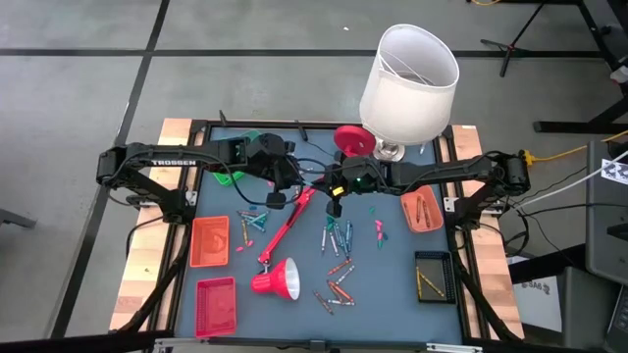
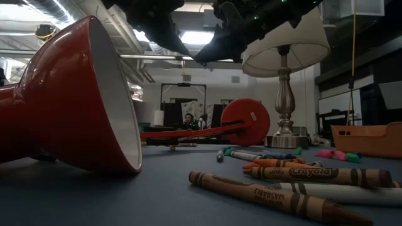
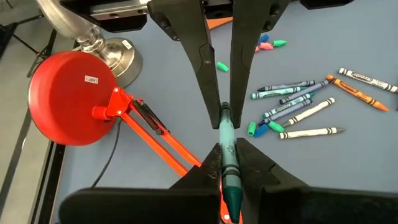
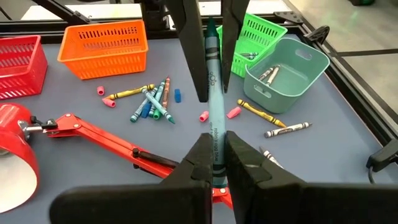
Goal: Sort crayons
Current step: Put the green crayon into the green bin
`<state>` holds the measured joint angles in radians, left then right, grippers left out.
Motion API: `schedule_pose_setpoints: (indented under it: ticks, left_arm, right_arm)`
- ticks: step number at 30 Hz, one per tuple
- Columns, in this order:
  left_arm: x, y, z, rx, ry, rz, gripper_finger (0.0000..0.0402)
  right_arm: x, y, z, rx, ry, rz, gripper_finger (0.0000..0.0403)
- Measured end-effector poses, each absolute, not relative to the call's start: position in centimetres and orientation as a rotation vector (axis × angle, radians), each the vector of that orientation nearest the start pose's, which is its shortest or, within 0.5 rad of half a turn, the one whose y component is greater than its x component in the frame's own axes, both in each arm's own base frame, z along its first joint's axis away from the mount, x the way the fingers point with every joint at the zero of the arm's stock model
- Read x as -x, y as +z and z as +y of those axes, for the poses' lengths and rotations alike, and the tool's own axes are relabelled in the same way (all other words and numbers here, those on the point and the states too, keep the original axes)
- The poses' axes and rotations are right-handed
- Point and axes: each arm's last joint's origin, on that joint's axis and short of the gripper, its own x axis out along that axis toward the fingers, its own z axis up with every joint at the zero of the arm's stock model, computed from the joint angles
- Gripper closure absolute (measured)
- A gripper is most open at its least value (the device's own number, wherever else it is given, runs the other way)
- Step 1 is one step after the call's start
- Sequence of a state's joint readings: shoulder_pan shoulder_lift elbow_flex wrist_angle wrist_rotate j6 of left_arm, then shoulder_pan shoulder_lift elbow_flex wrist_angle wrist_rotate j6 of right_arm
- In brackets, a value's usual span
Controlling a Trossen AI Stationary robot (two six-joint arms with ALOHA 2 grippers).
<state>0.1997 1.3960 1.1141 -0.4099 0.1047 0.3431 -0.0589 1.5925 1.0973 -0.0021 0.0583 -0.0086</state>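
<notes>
High view: sorting partway, many crayons [image 1: 337, 238] loose on table [image 1: 392, 275], some in bins [image 1: 423, 211]. Left gripper [image 3: 225, 152] and right gripper [image 4: 212, 146] both clenched on teal crayon [image 4: 213, 93].

A teal crayon [image 3: 228, 158] was held above the surface, gripped at opposite ends by the left fingers [image 3: 214, 169] and the right fingers [image 3: 205, 68]. Loose crayons [image 1: 337, 238] (blue, green, orange, white) lay flat in clusters mid-surface; brown and orange ones [image 2: 276, 194] lay near the front edge.
</notes>
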Motion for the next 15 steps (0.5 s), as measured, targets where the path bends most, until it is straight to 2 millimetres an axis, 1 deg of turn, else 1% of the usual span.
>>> schedule_pose_setpoints:
  ticks: [10, 12, 15]
  left_arm:
    - [-29.51, 29.14, 5.66, -0.224, -0.028, 0.691, 0.0387]
    - [-29.51, 29.13, 5.66, -0.227, -0.02, 0.693, 0.0387]
    - [-29.49, 29.16, 5.71, -0.231, -0.008, 0.696, 0.0387]
  right_arm:
    - [-35.41, 25.77, -2.23, 0.003, -0.099, 0.498, 0.038]
    - [-35.41, 25.77, -2.17, -0.004, -0.08, 0.498, 0.037]
    - [-35.42, 25.78, -2.15, -0.006, -0.074, 0.497, 0.0334]
